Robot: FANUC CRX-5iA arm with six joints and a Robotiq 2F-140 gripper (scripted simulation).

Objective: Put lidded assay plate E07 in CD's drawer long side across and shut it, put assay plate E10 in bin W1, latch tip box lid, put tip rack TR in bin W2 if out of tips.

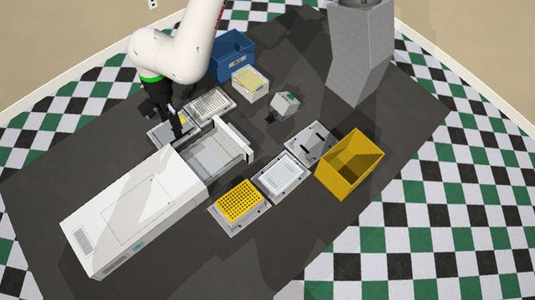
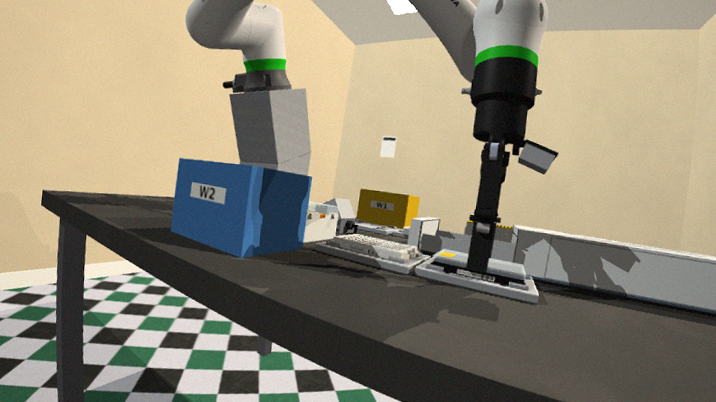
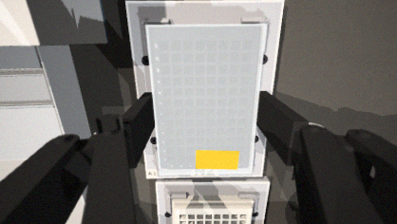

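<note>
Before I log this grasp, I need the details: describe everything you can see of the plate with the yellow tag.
The lidded plate is rectangular, with a frosted grey cover through which a faint grid of wells shows, and a yellow tag near one short end. It lies flat on a pale deck holder beside the cooler's open drawer. The gripper is shut on its two long sides.

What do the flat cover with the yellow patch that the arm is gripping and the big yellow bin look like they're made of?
The cover in the tool looks like frosted, see-through plastic, since a grid of wells shows faintly through it. The yellow bin looks like opaque, matt moulded plastic, with thin, even walls and no shine. Neither can be told for certain from looks alone.
</note>
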